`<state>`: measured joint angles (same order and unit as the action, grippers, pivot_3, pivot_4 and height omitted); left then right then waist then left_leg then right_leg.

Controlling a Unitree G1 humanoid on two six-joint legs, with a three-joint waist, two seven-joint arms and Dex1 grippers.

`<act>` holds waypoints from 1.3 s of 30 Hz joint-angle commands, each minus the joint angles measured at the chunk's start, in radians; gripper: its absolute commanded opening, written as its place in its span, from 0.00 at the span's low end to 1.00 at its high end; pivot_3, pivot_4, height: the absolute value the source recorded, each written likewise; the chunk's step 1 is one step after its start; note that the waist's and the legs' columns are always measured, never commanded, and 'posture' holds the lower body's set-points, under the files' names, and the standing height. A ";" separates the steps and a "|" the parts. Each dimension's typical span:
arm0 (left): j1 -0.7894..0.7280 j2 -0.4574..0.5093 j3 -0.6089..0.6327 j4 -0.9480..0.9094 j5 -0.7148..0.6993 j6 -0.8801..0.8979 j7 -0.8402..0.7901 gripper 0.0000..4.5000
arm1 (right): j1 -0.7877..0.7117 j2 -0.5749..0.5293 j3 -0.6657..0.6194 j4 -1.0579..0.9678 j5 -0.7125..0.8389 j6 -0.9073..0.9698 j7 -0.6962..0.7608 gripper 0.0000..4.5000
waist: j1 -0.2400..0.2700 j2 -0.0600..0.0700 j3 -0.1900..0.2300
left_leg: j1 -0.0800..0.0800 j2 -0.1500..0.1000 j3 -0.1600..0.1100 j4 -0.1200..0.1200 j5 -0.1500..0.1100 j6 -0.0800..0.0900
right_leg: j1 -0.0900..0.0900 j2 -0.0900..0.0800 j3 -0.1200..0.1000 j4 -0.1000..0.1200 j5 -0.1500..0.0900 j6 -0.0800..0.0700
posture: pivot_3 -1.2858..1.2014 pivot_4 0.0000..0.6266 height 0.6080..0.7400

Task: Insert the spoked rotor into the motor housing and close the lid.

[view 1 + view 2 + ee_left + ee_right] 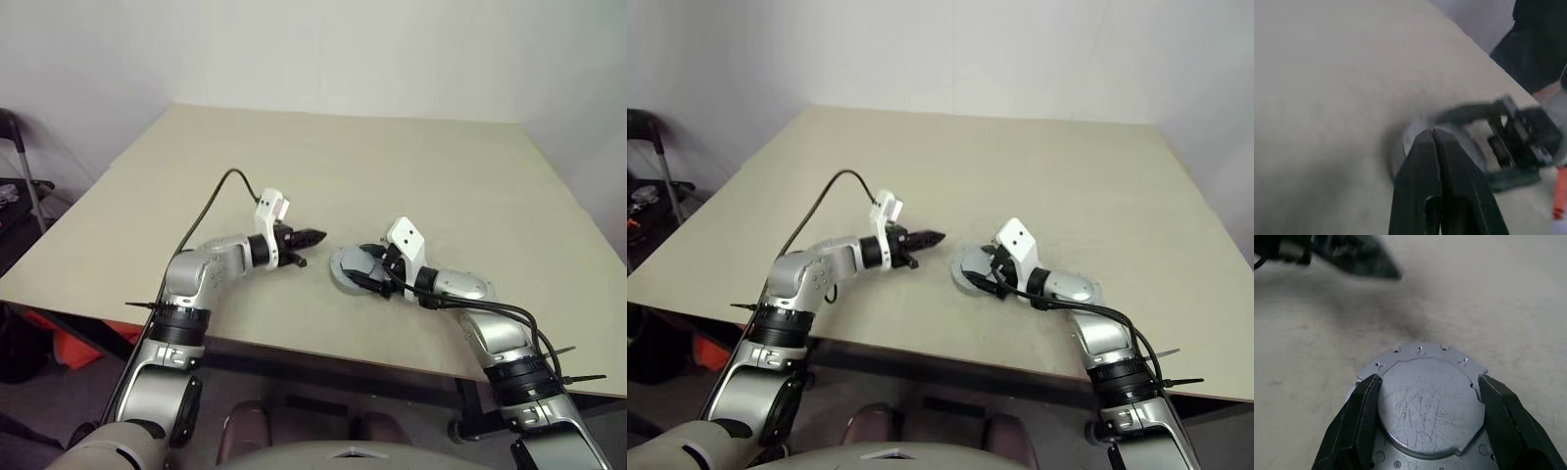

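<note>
The motor housing, its lid seemingly already seated, is clamped between the right gripper fingers near the table front edge. The left gripper, pinched together and empty, is held just beside it; little appears left.

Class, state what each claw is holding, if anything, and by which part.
The right claw grips the motor housing by opposite sides of its round raised top. The left claw is shut on nothing.
</note>
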<state>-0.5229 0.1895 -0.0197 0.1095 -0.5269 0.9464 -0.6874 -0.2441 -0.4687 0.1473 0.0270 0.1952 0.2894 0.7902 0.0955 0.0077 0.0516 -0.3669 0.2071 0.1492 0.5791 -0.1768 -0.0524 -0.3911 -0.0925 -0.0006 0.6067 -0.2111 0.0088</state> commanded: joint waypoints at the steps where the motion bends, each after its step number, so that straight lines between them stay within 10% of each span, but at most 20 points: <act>1: -0.013 -0.010 0.043 -0.019 -0.071 0.077 0.003 0.00 | 0.004 -0.020 0.000 0.038 -0.046 0.013 -0.029 0.69 | 0.000 0.000 0.000 | 0.000 0.000 0.000 0.000 0.000 0.000 | 0.000 0.000 0.000 0.000 -0.001 0.001 | 0.52 0.00 1.00; 27: -0.092 -0.097 -0.015 0.254 -0.011 0.107 0.043 0.00 | 0.005 -0.013 -0.019 0.009 -0.008 0.060 -0.037 0.69 | 0.000 -0.001 0.000 | 0.000 -0.001 0.000 -0.003 0.000 0.000 | 0.001 0.000 0.000 -0.005 -0.002 0.003 | 0.52 0.00 1.00; 31: -0.094 -0.092 -0.012 0.258 -0.006 0.111 0.042 0.00 | 0.003 -0.011 -0.038 -0.022 0.012 0.076 -0.037 0.98 | 0.001 -0.001 0.000 | -0.001 -0.001 0.000 -0.004 0.000 0.000 | 0.001 0.000 0.000 -0.006 -0.002 0.003 | 0.52 0.00 1.00; 39: -0.090 -0.090 -0.012 0.255 -0.006 0.111 0.043 0.00 | 0.036 -0.069 -0.098 -0.228 0.069 0.143 -0.024 0.99 | 0.004 -0.001 0.000 | -0.003 -0.001 0.000 -0.012 0.000 0.000 | 0.001 0.000 -0.001 -0.016 0.000 0.000 | 0.52 0.00 1.00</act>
<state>-0.6223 0.0896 -0.0201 0.3570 -0.5498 1.0441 -0.6553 -0.2069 -0.5141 0.1142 -0.1149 0.2299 0.4226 0.7653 0.0991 0.0070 0.0517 -0.3702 0.2059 0.1494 0.5663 -0.1770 -0.0519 -0.3904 -0.0926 -0.0016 0.5891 -0.2090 0.0056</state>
